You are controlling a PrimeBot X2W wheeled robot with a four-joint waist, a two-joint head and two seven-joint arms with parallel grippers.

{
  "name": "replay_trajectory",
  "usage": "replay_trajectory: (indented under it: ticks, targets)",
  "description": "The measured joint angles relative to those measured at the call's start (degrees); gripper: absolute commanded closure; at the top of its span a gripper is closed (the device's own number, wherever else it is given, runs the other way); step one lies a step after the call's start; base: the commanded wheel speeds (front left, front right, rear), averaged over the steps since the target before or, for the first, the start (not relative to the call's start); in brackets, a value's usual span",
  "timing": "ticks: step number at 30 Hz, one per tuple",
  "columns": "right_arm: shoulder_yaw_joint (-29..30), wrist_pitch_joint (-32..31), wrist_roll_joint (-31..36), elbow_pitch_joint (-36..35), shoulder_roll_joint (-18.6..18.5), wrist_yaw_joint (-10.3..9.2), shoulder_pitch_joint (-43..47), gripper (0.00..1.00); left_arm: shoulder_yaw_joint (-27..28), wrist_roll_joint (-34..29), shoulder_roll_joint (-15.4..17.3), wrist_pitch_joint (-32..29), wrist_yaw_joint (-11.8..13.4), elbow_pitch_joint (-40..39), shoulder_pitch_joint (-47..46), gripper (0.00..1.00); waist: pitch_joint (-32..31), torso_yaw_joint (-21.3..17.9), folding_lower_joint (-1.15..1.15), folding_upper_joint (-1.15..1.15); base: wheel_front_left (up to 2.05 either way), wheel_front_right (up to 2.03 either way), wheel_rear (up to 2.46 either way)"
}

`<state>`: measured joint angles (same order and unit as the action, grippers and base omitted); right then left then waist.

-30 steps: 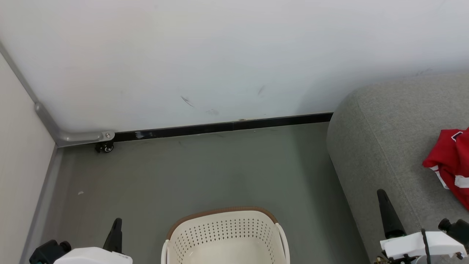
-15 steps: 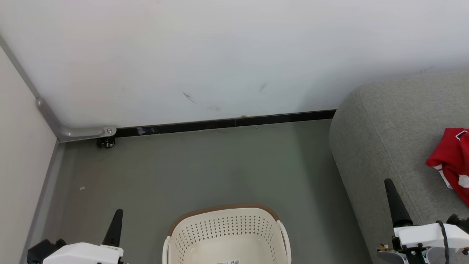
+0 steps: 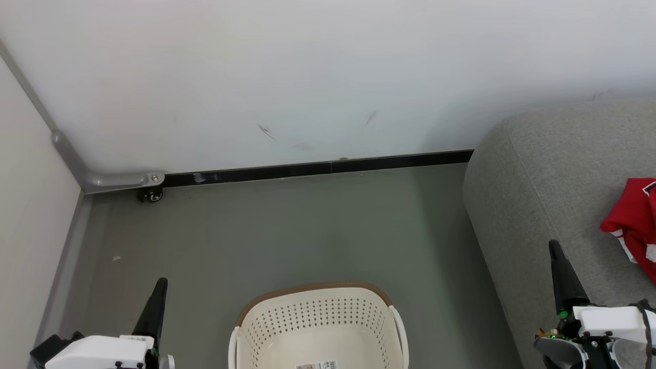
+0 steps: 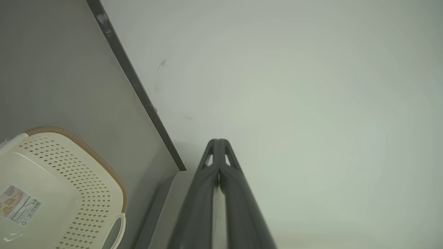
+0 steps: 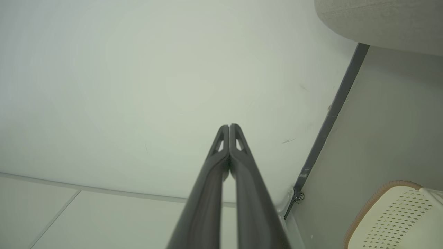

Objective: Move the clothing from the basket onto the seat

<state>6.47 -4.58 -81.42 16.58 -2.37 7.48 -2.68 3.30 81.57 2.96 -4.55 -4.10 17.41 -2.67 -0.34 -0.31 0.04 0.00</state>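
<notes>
The cream perforated basket (image 3: pixel 318 325) stands on the floor at the bottom middle, its inside bare but for a paper label (image 3: pixel 318 365); it also shows as the basket (image 4: pixel 59 193) and the basket (image 5: pixel 394 218) in the wrist views. Red clothing (image 3: pixel 635 223) lies on the grey seat (image 3: pixel 543 179) at the right edge. My left gripper (image 3: pixel 160 287) is shut and holds nothing, left of the basket. My right gripper (image 3: pixel 555 248) is shut and holds nothing, over the seat's front edge, left of the clothing. In the wrist views the left gripper (image 4: pixel 218 141) and right gripper (image 5: pixel 229 127) have their fingers pressed together.
A white wall (image 3: pixel 307 77) with a black skirting strip (image 3: pixel 318 166) runs behind the grey floor (image 3: pixel 287 230). A pale panel (image 3: pixel 25 205) closes the left side, with a grey metal bracket (image 3: pixel 113 179) and small caster (image 3: pixel 152 195) at its foot.
The head view has shifted, showing more of the basket and its label. Both grippers have risen in the view and stay shut. The clothing has not moved on the seat.
</notes>
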Motion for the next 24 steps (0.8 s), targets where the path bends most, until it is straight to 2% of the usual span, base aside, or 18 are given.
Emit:
replay_trajectory:
  ticks: [13,24]
  targets:
    - [1.3,-1.5,-10.0,-0.5,0.0,-0.01,-1.0,1.00,2.0,9.9,-0.8,-2.1,-3.0,-0.6,-1.2,1.00,0.5,0.3,-0.01,0.00,0.00,0.00,0.00]
    - [1.4,-1.5,-10.1,-0.6,0.0,0.00,-1.0,1.00,2.0,10.1,-0.8,-2.1,-3.0,-0.8,-1.2,1.00,0.5,0.3,-0.01,0.00,0.00,0.00,0.00]
